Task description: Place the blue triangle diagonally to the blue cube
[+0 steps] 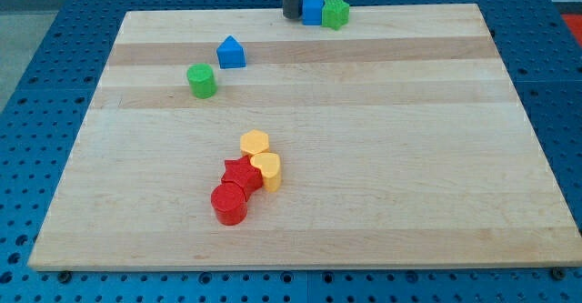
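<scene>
The arm has no jaws, so there is no open or clamped state to give; it ends in a dark rod, and the tip [291,16] is sitting at the view's top edge of the tabletop [382,185], touching or just beside the blue cube's [313,10] left face. Actual contact cannot be told from this angle.

Using the blue cube as landmark:
- the green star-like block [336,13] is sitting against its right side.
- the blue triangle [231,53] is lying well apart, down and to the view's left.
- the green cylinder [202,81] is lying further down-left again, just beyond the triangle.
- the cluster of yellow hexagon [255,143], yellow heart [267,170], red star [240,175] and red cylinder [229,204] is sitting far below, toward the view's bottom, out of the way.

Step in hand, as a judgement: the approach phase. The tip is parked by the cube, not by the triangle, and the triangle looks unpushed, well short of a diagonal-neighbour spot.

Next move calls for: swinging the tip round to the triangle's lower-left side, then pushing it up and right toward the cube's lower-left corner. The tip should be leaving the cube without nudging it, and staying clear of the green cylinder while getting behind the triangle.
</scene>
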